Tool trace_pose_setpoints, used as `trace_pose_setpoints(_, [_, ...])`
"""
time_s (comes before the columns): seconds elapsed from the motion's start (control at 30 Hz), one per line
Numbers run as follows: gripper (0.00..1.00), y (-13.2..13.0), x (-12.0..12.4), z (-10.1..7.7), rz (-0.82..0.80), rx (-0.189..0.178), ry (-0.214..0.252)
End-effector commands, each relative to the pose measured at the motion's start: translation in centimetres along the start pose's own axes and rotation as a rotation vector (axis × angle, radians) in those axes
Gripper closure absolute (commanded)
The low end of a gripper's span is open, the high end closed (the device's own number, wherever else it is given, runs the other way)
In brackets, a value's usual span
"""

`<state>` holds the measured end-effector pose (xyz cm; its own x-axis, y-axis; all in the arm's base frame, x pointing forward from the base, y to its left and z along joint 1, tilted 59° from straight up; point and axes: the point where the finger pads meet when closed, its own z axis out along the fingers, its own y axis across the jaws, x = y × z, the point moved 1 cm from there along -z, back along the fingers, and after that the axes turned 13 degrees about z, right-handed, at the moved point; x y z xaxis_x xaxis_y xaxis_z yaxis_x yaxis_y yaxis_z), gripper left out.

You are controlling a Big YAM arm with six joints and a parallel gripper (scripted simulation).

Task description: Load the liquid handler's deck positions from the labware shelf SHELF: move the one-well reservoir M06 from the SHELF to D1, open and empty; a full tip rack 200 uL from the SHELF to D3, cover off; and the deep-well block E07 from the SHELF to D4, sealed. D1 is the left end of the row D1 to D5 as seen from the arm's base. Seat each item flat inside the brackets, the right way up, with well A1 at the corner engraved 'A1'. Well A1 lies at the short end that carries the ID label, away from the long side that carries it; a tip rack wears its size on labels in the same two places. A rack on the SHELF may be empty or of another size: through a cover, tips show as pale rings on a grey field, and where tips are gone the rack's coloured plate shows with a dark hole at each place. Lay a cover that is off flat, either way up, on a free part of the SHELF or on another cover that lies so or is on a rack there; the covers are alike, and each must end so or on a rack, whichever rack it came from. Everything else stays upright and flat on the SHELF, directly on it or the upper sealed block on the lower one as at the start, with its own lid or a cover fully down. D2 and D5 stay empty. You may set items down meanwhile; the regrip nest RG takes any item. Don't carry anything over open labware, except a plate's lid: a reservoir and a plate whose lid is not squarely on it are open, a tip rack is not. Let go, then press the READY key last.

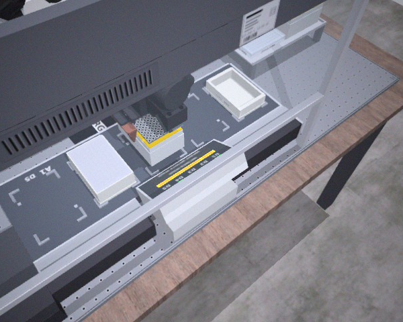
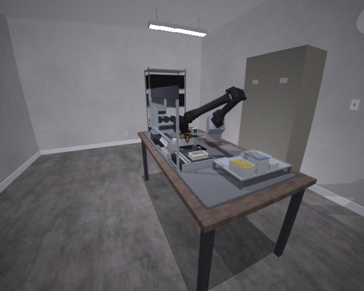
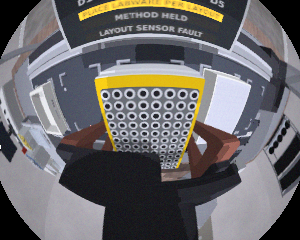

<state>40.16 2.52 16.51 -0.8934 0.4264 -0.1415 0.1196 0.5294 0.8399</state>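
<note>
1. Gripping the yellow tip rack [image 1: 158, 142] by its two long sides, the claw [image 1: 149, 129] stands spread wide, its brown fingers [image 1: 129, 129] pressed on the rack's flanks; the cover is off and pale tip rings fill the grey field.
2. Whether the rack's base touches the deck [image 1: 49, 208] cannot be told; it sits over the middle bracket position.
3. Just beside the claw on one flank lies the sealed white block [image 1: 101, 168], seated in brackets.
4. On the other flank, well apart, sits the open white reservoir [image 1: 236, 91].
5. Ahead of the claw, the status panel [image 3: 150, 8] shows D1 and D4 lit green.
</note>
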Motion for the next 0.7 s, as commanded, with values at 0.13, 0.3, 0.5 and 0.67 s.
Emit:
trace_pose_setpoints(0.13, [1.00, -0.1, -0.2, 1.1, 0.012, -0.001, -0.002])
trace_pose_setpoints(0.3, [1.00, 0.0, -0.1, 1.8, 0.012, -0.002, -0.002])
trace_pose_setpoints(0.5, [1.00, 0.4, -0.8, 0.9, -0.002, -0.005, -0.023])
trace_pose_setpoints(0.67, [1.00, 0.4, -0.8, 0.9, -0.002, -0.005, -0.023])
